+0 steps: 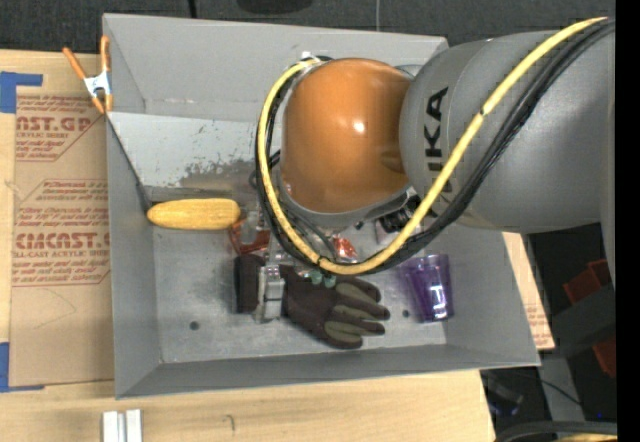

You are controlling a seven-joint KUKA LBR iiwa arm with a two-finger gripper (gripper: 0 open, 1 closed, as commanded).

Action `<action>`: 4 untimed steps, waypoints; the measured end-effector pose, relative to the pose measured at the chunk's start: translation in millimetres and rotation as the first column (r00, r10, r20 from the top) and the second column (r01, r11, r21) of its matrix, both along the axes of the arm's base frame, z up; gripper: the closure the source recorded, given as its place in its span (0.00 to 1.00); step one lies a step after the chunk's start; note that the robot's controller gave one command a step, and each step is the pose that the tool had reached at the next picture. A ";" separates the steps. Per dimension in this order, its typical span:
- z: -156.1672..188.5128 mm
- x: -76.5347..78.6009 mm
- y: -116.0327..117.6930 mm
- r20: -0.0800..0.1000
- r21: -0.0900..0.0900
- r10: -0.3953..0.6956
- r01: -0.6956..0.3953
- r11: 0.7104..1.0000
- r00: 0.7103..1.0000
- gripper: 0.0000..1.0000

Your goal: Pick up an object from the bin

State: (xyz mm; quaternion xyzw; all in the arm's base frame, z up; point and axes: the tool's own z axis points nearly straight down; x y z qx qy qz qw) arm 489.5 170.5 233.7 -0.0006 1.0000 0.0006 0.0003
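"Position of jaws?"

"Low in the grey bin (pixel 130 280), near the middle of its floor, under the arm's orange cover (pixel 345 135). Apart or together: cannot tell, the wrist hides too much."

"Nearest thing?"

"Dark glove (pixel 335 308), lying flat, fingers pointing toward the bin's right side. Its cuff end lies across the jaws, showing on both sides. Nothing seen between the jaws."

"Glove held?"

"Not visibly. It rests on the floor, toward the near wall."

"Rest of the bin's contents?"

"Yellow corn cob (pixel 195 214), lengthwise along the foot of the sloping far wall, left of the jaws and apart from them. Purple cup (pixel 428 288) on its side, right of the glove, near but not touching. Small red-orange piece (pixel 345 248) half hidden under the cables, just above the glove. Brownish scrap (pixel 250 235) just beyond the jaws, kind unclear."
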 end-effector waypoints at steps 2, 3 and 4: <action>-81.5 27.6 -53.8 -0.002 -0.002 0.039 -0.039 0.999 0.999 0.00; -100.4 27.8 -69.6 0.000 0.000 -0.051 0.051 0.999 0.999 0.00; -162.8 38.5 -97.1 0.001 0.000 0.075 -0.075 0.997 0.997 1.00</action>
